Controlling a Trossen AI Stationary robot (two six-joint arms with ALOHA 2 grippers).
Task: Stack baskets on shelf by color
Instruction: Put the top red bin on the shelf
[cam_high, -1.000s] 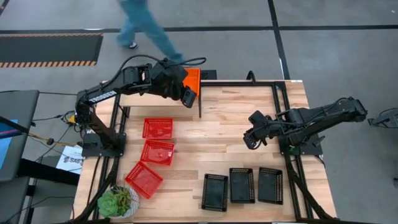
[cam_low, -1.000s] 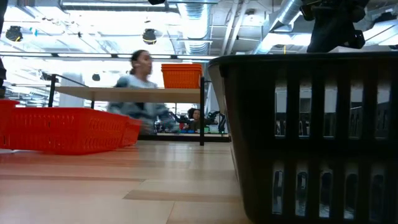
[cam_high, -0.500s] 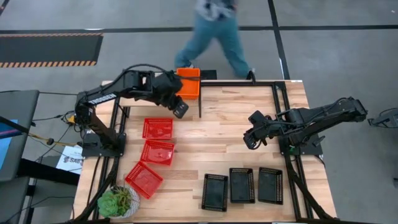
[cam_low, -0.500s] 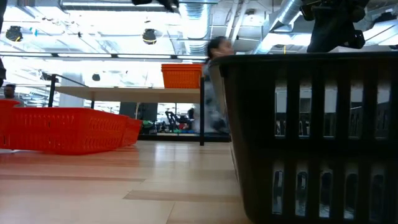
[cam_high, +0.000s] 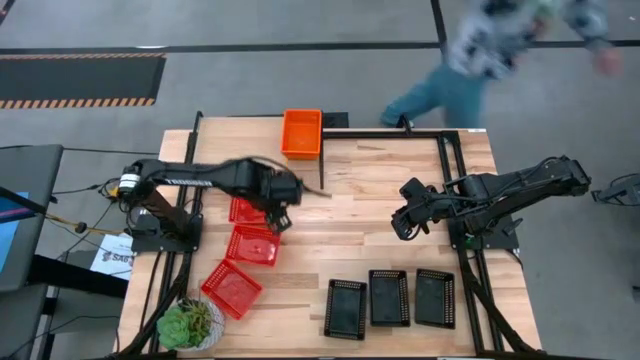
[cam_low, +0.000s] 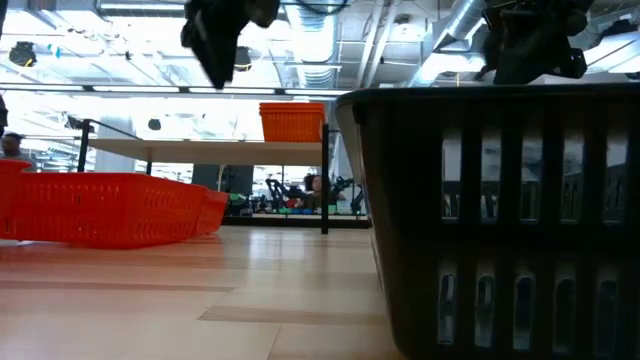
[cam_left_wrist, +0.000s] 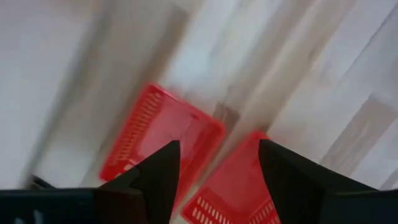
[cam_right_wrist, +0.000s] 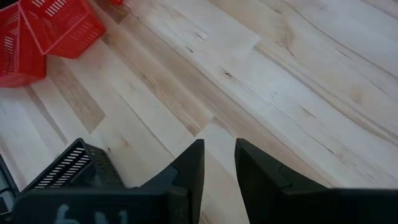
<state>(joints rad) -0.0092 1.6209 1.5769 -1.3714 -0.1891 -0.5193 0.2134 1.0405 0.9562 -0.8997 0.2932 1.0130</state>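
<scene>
The left gripper (cam_high: 281, 203) hung blurred, fingers apart and empty, over the red baskets (cam_high: 254, 244). An orange basket (cam_high: 302, 133) sat on the shelf (cam_high: 240, 135), its contents indiscernible, long axis running away from the table's front. The right gripper (cam_high: 400, 224), fingers slightly parted, held nothing; three black baskets (cam_high: 389, 298) lay empty.

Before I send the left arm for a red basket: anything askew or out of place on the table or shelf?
Mostly tidy. The orange basket sits square on the shelf, and the three black baskets lie in a neat row. Only the red basket nearest the plant is turned at an angle to the other two. Nothing looks spilled or damaged.
</scene>
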